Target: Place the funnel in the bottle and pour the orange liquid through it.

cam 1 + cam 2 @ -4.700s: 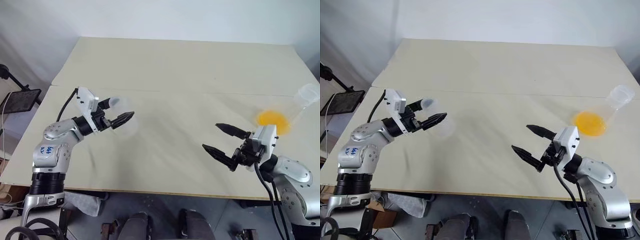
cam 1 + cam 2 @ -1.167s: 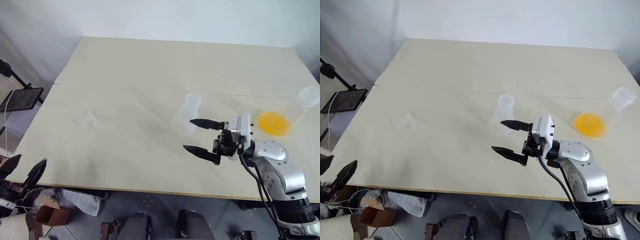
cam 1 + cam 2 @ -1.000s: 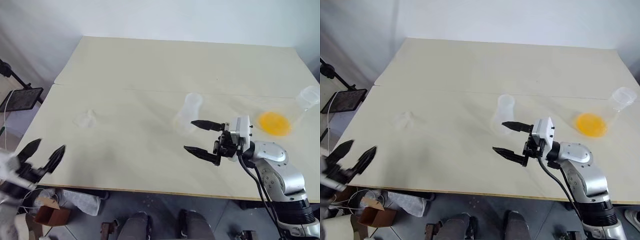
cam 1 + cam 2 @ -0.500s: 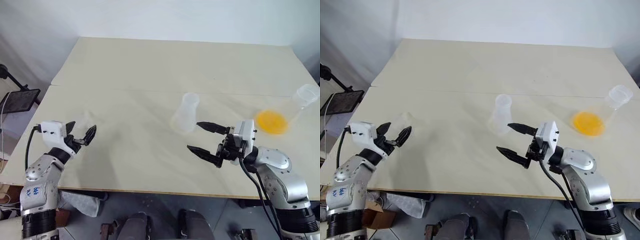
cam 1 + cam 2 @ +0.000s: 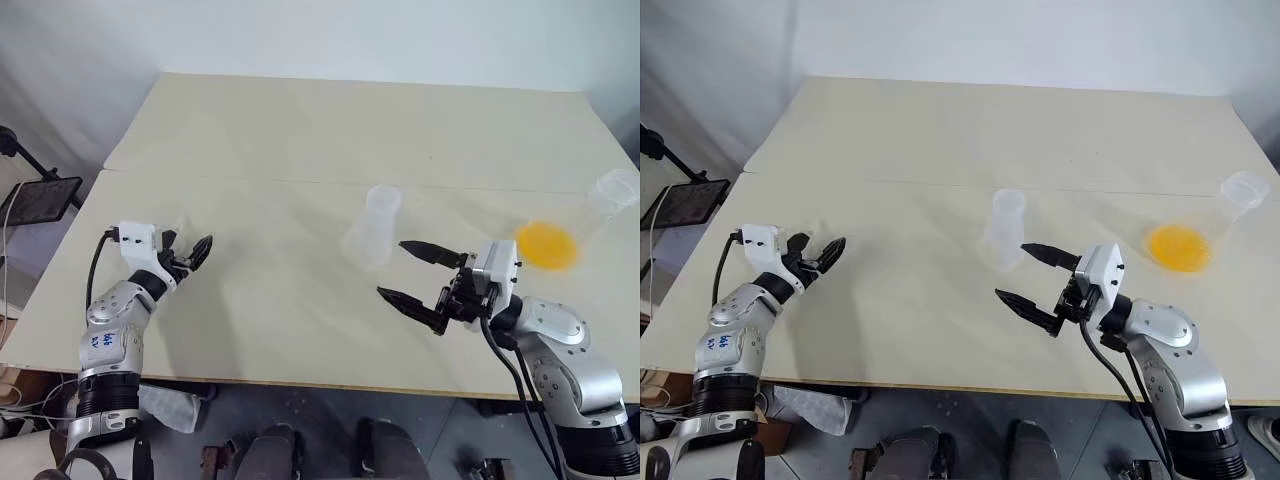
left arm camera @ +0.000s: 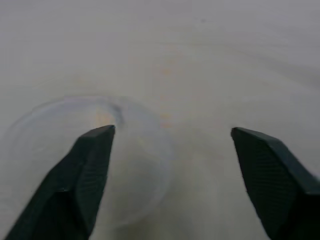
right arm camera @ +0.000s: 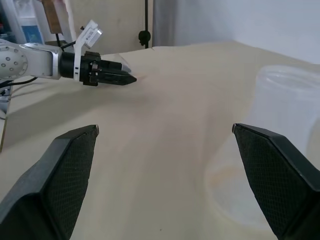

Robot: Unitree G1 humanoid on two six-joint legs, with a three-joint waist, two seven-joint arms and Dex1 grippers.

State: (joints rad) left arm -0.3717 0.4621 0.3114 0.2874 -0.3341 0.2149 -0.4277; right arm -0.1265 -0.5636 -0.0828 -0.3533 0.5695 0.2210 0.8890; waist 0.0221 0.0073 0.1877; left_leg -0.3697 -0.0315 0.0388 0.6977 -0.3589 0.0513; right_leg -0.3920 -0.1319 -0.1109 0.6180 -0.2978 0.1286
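The clear funnel (image 6: 137, 165) lies on the table at the left, its round rim facing my left gripper (image 5: 190, 250). That gripper is open; one finger (image 6: 92, 170) overlaps the rim and the other stands off to the side. The clear bottle (image 5: 376, 225) stands upright at mid-table. Just in front of it and to its right, my right gripper (image 5: 395, 270) is open and empty, with the bottle (image 7: 285, 150) beside one finger. The orange liquid (image 5: 547, 245) pools in a clear flask (image 5: 612, 192) at the far right.
The pale table (image 5: 330, 130) stretches far back, with a seam across its middle. A black stand with a dark pad (image 5: 40, 200) sits off the table's left edge. My left gripper (image 7: 112, 77) also shows in the right wrist view.
My left arm has come down from beside the table's front edge and reached forward to the funnel, its fingers drawing a little closer together. The right gripper has stayed open by the bottle.
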